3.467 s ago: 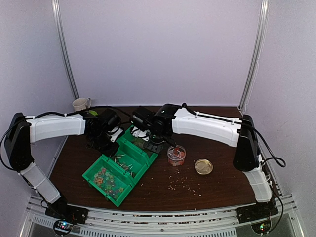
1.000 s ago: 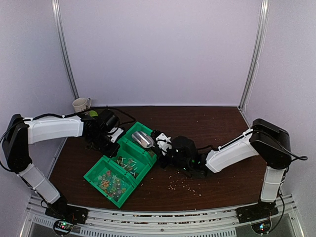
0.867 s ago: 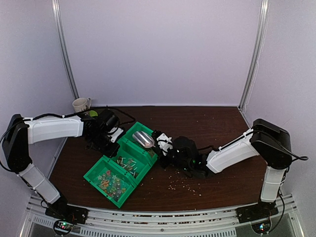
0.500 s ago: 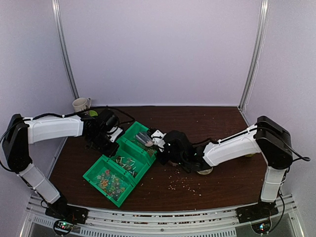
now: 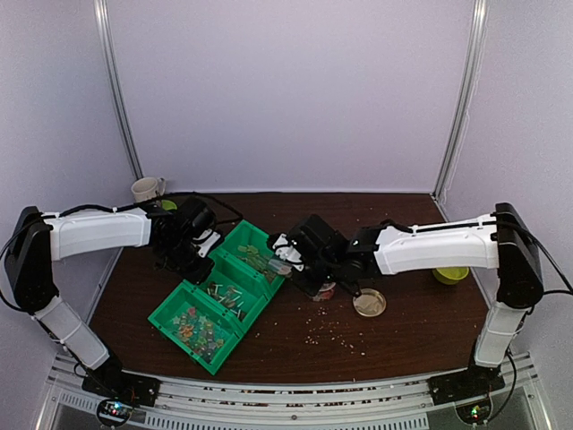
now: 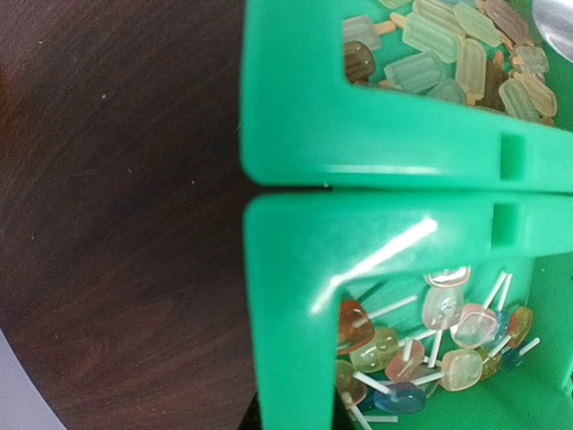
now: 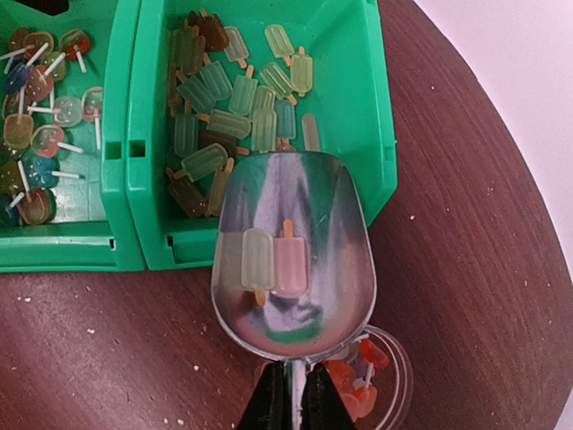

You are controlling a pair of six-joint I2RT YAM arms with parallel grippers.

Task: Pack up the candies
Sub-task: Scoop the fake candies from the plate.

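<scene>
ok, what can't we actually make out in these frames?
Left gripper: fingers missing from the left wrist view, a dark blur from above; what it touches is unclear.
Jar: mostly under the scoop in the right wrist view, partly under the right arm from above; fill level hidden.
Scoop handle: cut off by the bottom edge at the right gripper.
Yellow-green cup: half behind the right arm from above; contents hidden.

3 green bins (image 7: 121, 179), 1 scoop (image 7: 295, 193) (w/ 2 candies (image 7: 258, 258)), 1 lid (image 5: 369, 303), 1 mug (image 5: 146, 189).
</scene>
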